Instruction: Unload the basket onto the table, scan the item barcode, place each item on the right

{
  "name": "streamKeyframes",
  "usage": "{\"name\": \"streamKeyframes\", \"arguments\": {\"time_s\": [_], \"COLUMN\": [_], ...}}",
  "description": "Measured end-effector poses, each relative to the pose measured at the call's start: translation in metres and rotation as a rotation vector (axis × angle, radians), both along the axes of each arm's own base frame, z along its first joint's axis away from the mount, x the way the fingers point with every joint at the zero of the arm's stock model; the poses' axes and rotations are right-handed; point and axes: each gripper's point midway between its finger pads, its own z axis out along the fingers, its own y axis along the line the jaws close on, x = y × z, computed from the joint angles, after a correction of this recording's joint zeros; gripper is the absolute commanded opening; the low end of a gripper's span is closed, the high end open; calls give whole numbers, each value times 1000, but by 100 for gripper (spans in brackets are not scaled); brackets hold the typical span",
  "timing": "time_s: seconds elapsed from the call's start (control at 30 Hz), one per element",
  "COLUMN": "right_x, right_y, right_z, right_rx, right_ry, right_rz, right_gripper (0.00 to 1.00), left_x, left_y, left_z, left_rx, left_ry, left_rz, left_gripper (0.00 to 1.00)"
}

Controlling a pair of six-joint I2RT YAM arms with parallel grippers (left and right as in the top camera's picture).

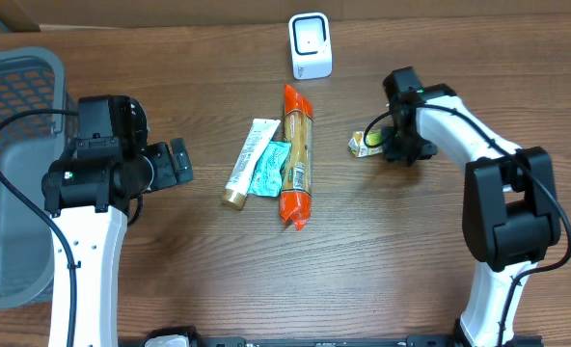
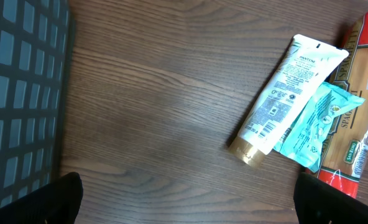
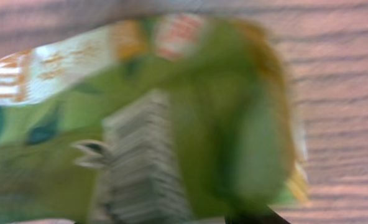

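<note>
Nearest you on the tabletop (image 1: 382, 251) lies the cluster of spare goods: a spaghetti pack (image 1: 296, 154) with its long axis running near to far, a teal sachet (image 1: 269, 170) tucked against its left side, and a white tube (image 1: 246, 162) touching the sachet, gold cap toward you and tilted a little left. All three lie flat.

Your left gripper (image 1: 177, 162) sits left of the tube, well apart from it, with jaws wide apart and nothing between them. Its wrist view shows its two dark fingertips (image 2: 59, 199) at the bottom corners, with bare wood between. The grey basket (image 1: 15, 67) stands at the table's left edge, beside that arm.

A little farther back on the right, your right gripper (image 1: 384, 145) is clamped on the green-and-yellow packet (image 1: 363, 145). The packet's long axis runs left to right, and its free end points left toward the middle of the table, away from the gripper. In the right wrist view the packet (image 3: 171, 124) fills the frame. A block of pale stripes shows on it, too blurred to read.

Farthest back stands the white scanner (image 1: 311, 45), upright, left of the packet and well apart from it.
</note>
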Motion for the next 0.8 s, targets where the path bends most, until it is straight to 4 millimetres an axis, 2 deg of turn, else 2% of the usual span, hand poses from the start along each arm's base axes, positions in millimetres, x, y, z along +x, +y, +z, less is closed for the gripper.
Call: {"name": "streamKeyframes", "arguments": {"time_s": [0.1, 0.23, 0.33, 0.4, 0.47, 0.53, 0.6, 0.67, 0.8], "right_x": [0, -7, -2, 2, 8, 15, 27, 30, 17], "right_y": [2, 26, 47, 58, 65, 69, 74, 80, 90], "right_z": [-1, 11, 42, 69, 91, 101, 101, 89, 49], "right_rx": [93, 304, 425, 481, 509, 516, 515, 508, 446], "right_ry": [18, 62, 11, -41, -94, -138, -191, -209, -182], "right_rz": [-25, -51, -86, -117, -163, -228, -323, -402, -557], "right_gripper": [45, 53, 54, 53, 50, 49, 49, 50, 51], "left_x": [0, 0, 0, 0, 0, 0, 0, 0, 0], "left_y": [0, 0, 0, 0, 0, 0, 0, 0, 0], "left_z": [0, 0, 0, 0, 0, 0, 0, 0, 0], "left_rx": [0, 0, 0, 0, 0, 0, 0, 0, 0], "left_ry": [0, 0, 0, 0, 0, 0, 0, 0, 0], "left_rz": [0, 0, 0, 0, 0, 0, 0, 0, 0], "left_gripper": [99, 99, 100, 100, 100, 100, 100, 99, 100]}}
